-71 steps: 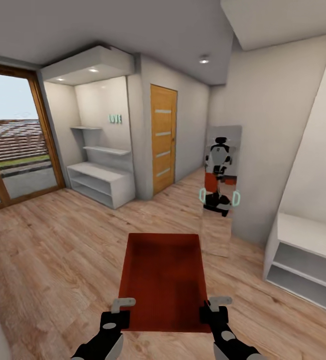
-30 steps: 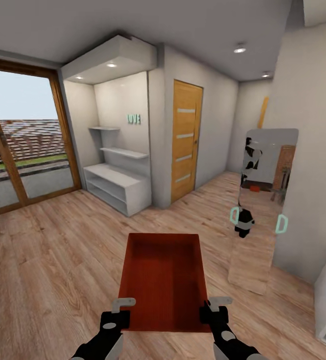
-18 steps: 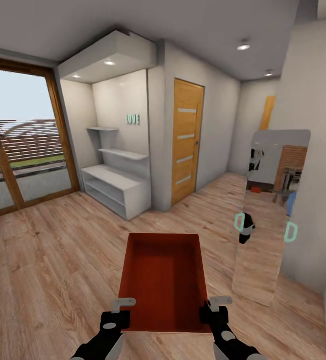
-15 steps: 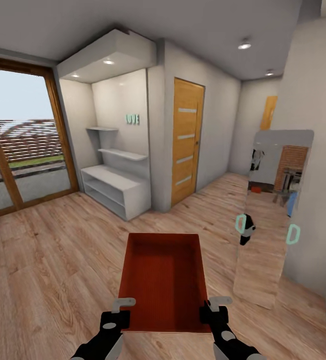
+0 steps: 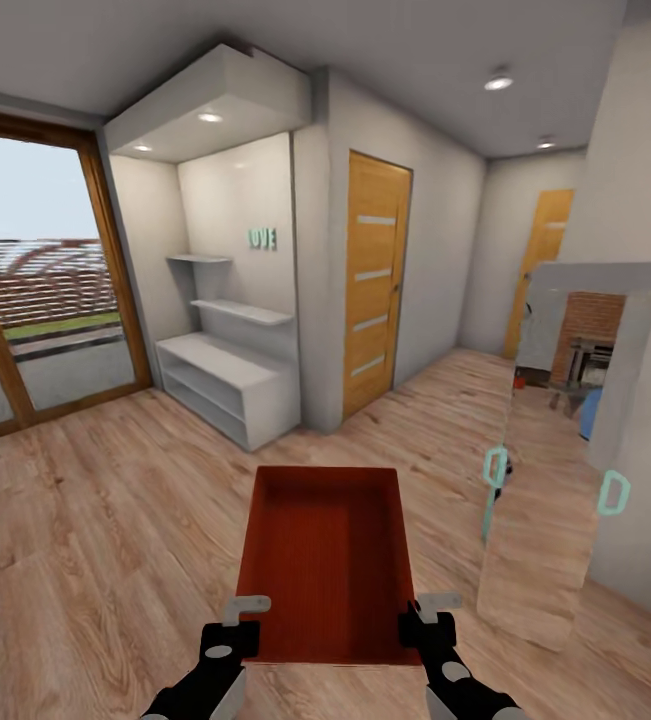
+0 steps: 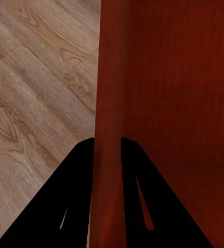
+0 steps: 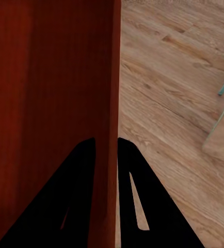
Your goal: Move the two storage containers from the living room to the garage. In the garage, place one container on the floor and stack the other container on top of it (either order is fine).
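Note:
One orange-red storage container (image 5: 327,560), open-topped and empty, hangs in front of me above the light wood plank floor (image 5: 95,540). My left gripper (image 5: 246,622) is shut on its left wall near the corner closest to me, and my right gripper (image 5: 427,618) is shut on its right wall. In the left wrist view the black fingers (image 6: 81,175) pinch the thin red wall (image 6: 108,103). The right wrist view shows the same grip, fingers (image 7: 131,175) on either side of the wall (image 7: 112,77). The second container is out of view.
A tall leaning mirror (image 5: 565,450) with teal hooks stands close at the right. White shelving (image 5: 230,385) fills an alcove ahead left, beside a wooden door (image 5: 375,285). A second wooden door (image 5: 537,265) closes the corridor further back. A glass sliding door (image 5: 35,290) is at left.
The view has turned and advanced: the mirror slid right and nearer, and the far corridor door came into sight. The container and both grippers keep the same hold.

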You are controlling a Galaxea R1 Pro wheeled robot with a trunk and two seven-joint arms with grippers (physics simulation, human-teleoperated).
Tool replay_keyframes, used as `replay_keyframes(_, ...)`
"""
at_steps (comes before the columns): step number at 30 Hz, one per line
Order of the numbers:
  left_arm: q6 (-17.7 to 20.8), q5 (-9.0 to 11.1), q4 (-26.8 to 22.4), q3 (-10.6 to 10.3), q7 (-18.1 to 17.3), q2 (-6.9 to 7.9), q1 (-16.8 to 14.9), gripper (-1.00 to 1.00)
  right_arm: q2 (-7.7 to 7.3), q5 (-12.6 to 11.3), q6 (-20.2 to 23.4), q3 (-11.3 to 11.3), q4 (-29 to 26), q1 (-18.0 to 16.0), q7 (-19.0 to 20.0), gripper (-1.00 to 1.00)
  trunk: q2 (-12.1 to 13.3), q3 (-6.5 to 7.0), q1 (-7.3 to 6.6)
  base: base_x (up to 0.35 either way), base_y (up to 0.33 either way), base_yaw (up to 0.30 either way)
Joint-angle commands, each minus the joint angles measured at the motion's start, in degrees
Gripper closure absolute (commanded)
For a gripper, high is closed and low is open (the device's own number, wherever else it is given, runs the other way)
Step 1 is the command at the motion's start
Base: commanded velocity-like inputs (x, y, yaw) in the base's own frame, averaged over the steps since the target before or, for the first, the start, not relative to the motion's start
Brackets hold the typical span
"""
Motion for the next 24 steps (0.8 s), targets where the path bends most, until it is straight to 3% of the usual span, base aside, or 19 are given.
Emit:
replay_keyframes(1, 0.1, 0.9, 0.2, -0.9, 0.7, 0.30, 0.0, 1.00, -0.08, 0.0, -5.0, -0.1, -0.1, -0.1, -0.2, 1.00, -0.1, -0.10, 0.05, 0.321, 0.000, 0.000)
replay_keyframes(7, 0.1, 0.9, 0.2, -0.9, 0.7, 0.30, 0.0, 1.00, -0.06, 0.0, -5.0, -0.1, -0.1, -0.1, -0.2, 1.00, -0.1, -0.10, 0.05, 0.321, 0.000, -0.125)
replay_keyframes(19, 0.2, 0.9, 0.5, -0.9, 0.7, 0.30, 0.0, 1.00, -0.14, 0.0, -5.0, -0.2, -0.1, -0.1, -0.2, 1.00, -0.1, -0.10, 0.05, 0.321, 0.058, -0.237)
replay_keyframes(24, 0.2, 0.9, 0.5, -0.9, 0.7, 0.30, 0.0, 1.00, -0.08, 0.0, -5.0, -0.2, -0.1, -0.1, -0.2, 1.00, -0.1, -0.10, 0.05, 0.321, 0.109, -0.077)
